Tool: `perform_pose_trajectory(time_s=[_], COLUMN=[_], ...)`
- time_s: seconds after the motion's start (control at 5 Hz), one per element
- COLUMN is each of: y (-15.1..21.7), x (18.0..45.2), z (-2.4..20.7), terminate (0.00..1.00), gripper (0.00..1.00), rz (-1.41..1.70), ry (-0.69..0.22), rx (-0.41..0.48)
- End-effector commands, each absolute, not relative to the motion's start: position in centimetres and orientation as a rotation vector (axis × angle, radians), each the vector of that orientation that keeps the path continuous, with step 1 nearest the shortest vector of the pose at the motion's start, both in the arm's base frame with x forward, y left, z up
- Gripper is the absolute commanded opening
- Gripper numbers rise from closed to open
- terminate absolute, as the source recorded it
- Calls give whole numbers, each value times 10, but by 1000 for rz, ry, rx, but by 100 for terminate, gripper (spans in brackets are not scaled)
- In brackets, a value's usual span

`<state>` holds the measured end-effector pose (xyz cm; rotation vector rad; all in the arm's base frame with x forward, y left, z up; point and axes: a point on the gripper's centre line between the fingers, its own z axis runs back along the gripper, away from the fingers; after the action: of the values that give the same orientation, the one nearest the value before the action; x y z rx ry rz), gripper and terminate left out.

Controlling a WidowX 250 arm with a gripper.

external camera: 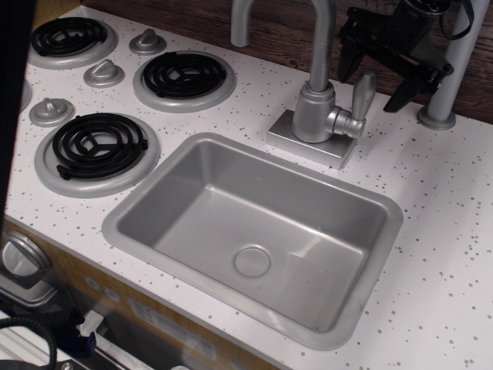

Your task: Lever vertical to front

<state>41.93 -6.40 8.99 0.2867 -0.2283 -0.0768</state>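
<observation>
The lever (362,93) is a small silver-grey paddle standing upright on a short stub (344,122) at the right side of the faucet body (314,112). My black gripper (377,71) hangs behind and slightly above the lever, near the back wall. Its fingers (350,55) are spread apart and hold nothing. The left finger sits just behind the lever's top and the right finger (404,88) is further right. The gripper is apart from the lever.
The curved faucet spout (320,31) rises from the body on a square base (308,142). The grey sink (154,189) lies in front. Burners (98,144) and stove knobs (103,73) are at left. A grey post (451,69) stands at the right rear.
</observation>
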Motion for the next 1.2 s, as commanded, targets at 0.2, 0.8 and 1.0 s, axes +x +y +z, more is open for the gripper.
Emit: perform_pose_trajectory(time_s=[0.2, 0.8, 1.0], y=[-66, -62, -60], x=[423, 400, 395], z=[107, 97, 89], terminate=[0, 0, 0], gripper=[0, 0, 0], rz=[-79, 5, 23], ry=[-301, -109, -92], rx=[267, 260, 228])
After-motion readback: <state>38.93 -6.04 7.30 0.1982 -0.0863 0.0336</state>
